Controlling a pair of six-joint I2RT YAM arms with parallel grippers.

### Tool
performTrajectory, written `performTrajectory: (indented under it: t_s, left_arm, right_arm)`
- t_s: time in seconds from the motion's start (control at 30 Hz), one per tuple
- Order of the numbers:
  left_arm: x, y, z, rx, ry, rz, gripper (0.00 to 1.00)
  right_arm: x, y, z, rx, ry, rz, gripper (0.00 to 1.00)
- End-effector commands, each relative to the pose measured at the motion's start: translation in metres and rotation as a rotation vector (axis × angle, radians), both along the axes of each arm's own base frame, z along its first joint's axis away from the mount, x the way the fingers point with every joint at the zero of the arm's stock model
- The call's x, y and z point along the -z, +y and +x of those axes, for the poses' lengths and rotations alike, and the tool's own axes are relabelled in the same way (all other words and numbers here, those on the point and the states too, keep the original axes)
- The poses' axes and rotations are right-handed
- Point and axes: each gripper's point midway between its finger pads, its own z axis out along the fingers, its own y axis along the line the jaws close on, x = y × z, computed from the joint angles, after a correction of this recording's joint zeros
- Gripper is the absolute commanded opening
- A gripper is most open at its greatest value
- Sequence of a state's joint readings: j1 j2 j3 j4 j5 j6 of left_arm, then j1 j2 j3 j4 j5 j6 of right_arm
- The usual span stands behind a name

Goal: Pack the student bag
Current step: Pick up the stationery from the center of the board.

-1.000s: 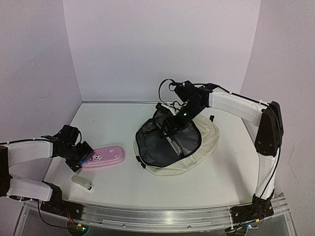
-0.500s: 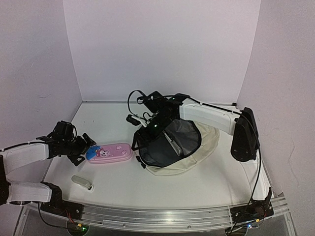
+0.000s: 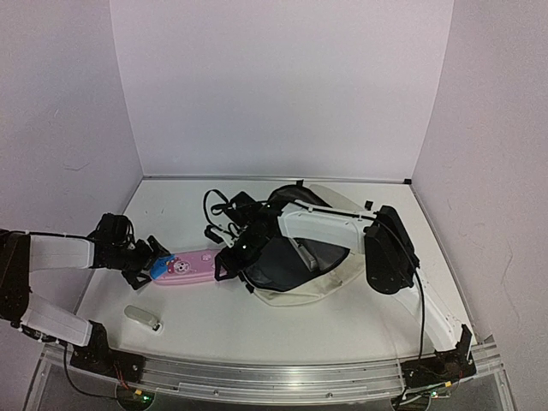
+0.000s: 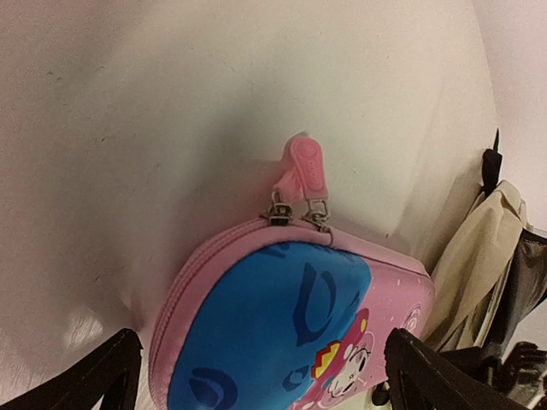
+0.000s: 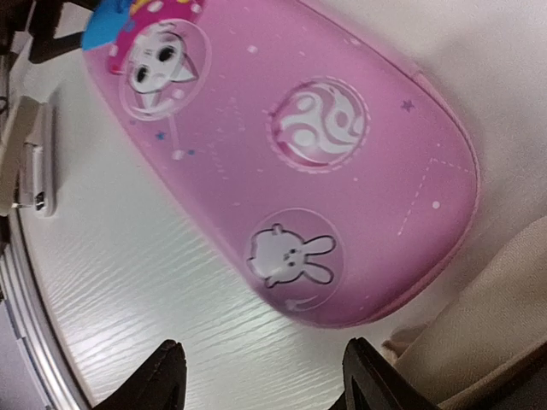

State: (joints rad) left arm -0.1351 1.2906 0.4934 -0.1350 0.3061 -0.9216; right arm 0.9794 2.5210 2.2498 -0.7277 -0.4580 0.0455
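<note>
Left end effector (image 3: 144, 259): released, its jaws spread wide on either side of the blue, zippered left end of the pink pencil case (image 3: 187, 267), not pinching it.
Right end effector (image 3: 224, 262): jaws apart with nothing between them, poised at the case's right end.
Likely reason: the arms bracket the case from both ends, so that one can lift it towards the bag.
Student bag (image 3: 295, 296): lies centre-right, just beside the case, with its mouth gaping left and grey lining showing, ready for loading.
Small white item (image 3: 143, 317): near left, apart from everything.
Surface (image 3: 282, 334): white, faintly grained.
Room: plain pale walls (image 3: 274, 86) on three sides.
</note>
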Motion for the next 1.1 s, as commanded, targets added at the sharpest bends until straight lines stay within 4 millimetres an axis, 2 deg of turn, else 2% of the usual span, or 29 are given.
performTrajectory:
  t_s: [0.0, 0.1, 0.23, 0.43, 0.57, 0.67, 0.83, 0.97, 1.07]
  left_arm:
    - [-0.002, -0.015, 0.014, 0.084, -0.076, -0.076, 0.99]
    - [-0.004, -0.03, 0.017, 0.146, -0.151, -0.156, 0.96]
    - [-0.017, -0.043, 0.015, 0.223, -0.232, -0.221, 0.83]
    - [-0.039, -0.043, 0.009, 0.261, -0.294, -0.193, 0.46]
    - [-0.051, -0.045, 0.007, 0.279, -0.324, -0.202, 0.27]
    - [-0.061, -0.044, 0.005, 0.275, -0.346, -0.203, 0.17]
    - [-0.085, -0.039, -0.002, 0.253, -0.384, -0.176, 0.01]
    - [-0.114, -0.035, -0.005, 0.247, -0.439, -0.157, 0.0]
    - [-0.137, -0.035, -0.004, 0.246, -0.479, -0.154, 0.0]
  right_arm:
    - [0.011, 0.001, 0.027, 0.052, -0.108, -0.03, 0.63]
    - [0.026, -0.002, 0.028, 0.054, -0.111, -0.056, 0.64]
    - [0.038, -0.004, 0.027, 0.045, -0.105, -0.074, 0.64]
    - [0.043, -0.007, 0.027, 0.038, -0.11, -0.088, 0.64]
    - [0.041, -0.009, 0.024, 0.037, -0.098, -0.085, 0.65]
    - [0.024, -0.009, 0.019, 0.027, -0.071, -0.051, 0.68]
    - [-0.034, -0.014, 0.004, -0.027, 0.023, 0.083, 0.81]
    - [-0.088, -0.027, -0.006, -0.054, 0.039, 0.168, 0.89]
    - [-0.123, -0.042, -0.001, -0.035, 0.033, 0.218, 0.92]
